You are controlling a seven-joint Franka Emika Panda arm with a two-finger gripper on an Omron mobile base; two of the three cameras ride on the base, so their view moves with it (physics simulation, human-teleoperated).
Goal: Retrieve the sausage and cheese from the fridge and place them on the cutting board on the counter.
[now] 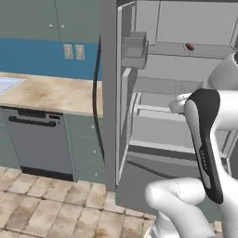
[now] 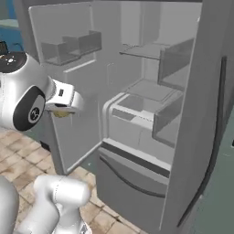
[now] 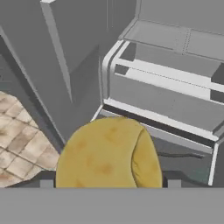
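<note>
Yellow cheese (image 3: 109,153) gripped between wide-set hand (image 3: 110,181) fingers.

In the hand view, the lower part of the cheese (image 3: 107,153) is cut off by the bottom band, and both fingertips show small on either side of the cheese. In the right base view, the robot's arm covers most of the cheese (image 2: 61,112). In the left base view, the sausage (image 1: 189,47) is too small to show detail, and the arm conceals the fridge (image 1: 158,116) interior's right portion.
</note>
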